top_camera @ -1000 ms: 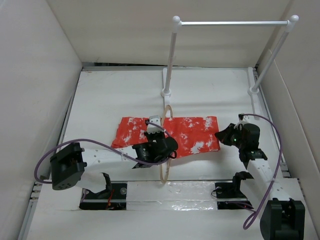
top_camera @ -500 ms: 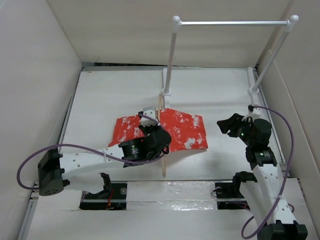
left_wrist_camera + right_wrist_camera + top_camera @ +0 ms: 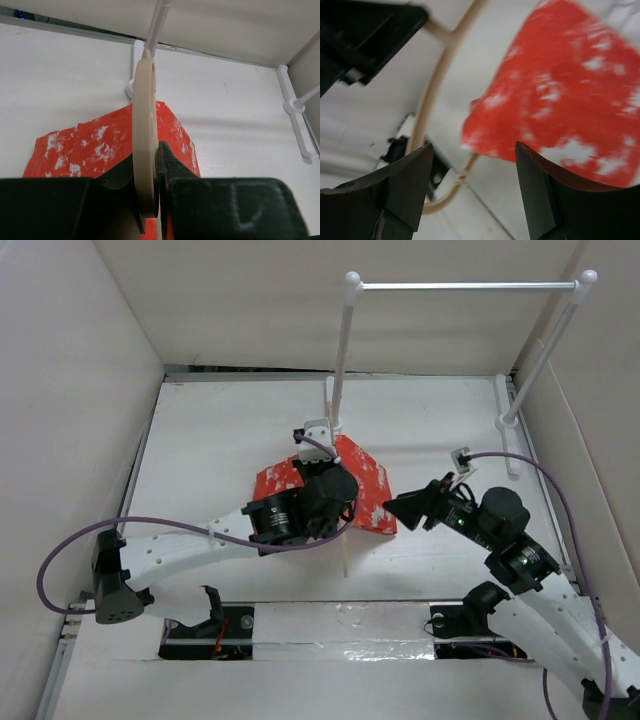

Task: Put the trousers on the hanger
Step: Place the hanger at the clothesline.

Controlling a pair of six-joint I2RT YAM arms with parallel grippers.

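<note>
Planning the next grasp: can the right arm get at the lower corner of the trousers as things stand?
Probably yes. The right gripper stands with jaws open just before the trousers, with nothing between them; only the hanger runs close by.

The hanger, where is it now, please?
Top view: the hanger stands edge-on at table centre in the left claw, against the trousers, near the rack's left post.

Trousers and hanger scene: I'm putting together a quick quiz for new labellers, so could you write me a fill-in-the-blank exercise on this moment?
1. The left gripper is shut on the beige ____.
2. The right gripper stands ____, holding nothing.
3. The trousers are red-orange with ____ blotches.
Missing words: hanger; open; white.
</note>
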